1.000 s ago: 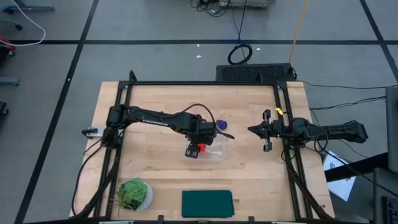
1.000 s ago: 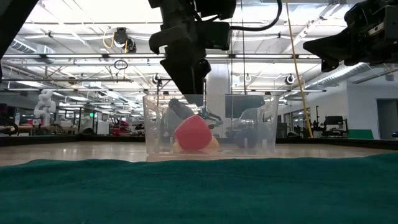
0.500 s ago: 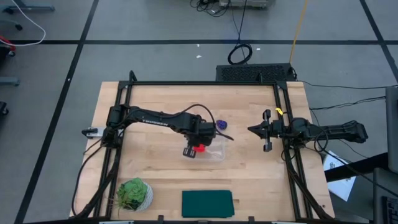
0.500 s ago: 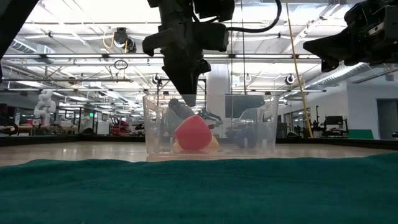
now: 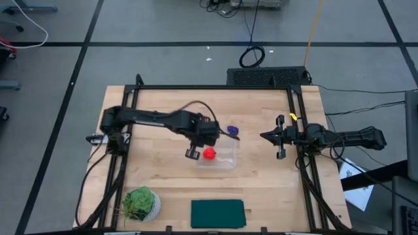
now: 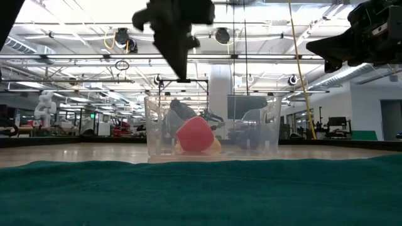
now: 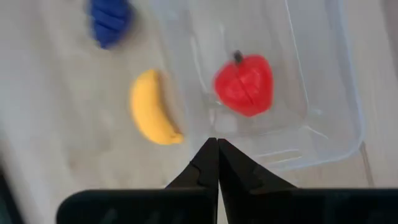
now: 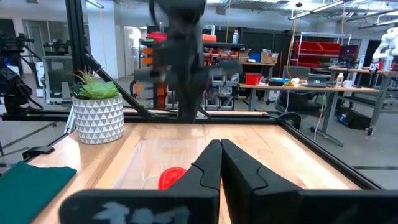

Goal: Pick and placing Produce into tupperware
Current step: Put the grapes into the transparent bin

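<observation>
The clear tupperware (image 5: pixel 223 155) stands mid-table. The red fruit (image 5: pixel 209 154) lies on its floor, and shows in the left wrist view (image 7: pixel 244 84) and the low view (image 6: pixel 195 134). The yellow banana (image 7: pixel 153 116) lies on the table beside the tupperware's wall. The purple cluster (image 5: pixel 233 132) lies on the table just past the tupperware's far side. My left gripper (image 5: pixel 192 153) is shut and empty, raised above the tupperware's left end (image 6: pixel 181 70). My right gripper (image 5: pixel 264 136) is shut and empty, held high at the right.
A potted green plant (image 5: pixel 140 203) stands at the near left. A dark green cloth (image 5: pixel 217 213) lies at the near edge. A black frame (image 5: pixel 212 87) runs around the table. Bare wood lies between the tupperware and my right gripper.
My left gripper has risen out of the tupperware and gone a little toward the table's left edge. The red fruit has stayed where it was on the tupperware's floor.
</observation>
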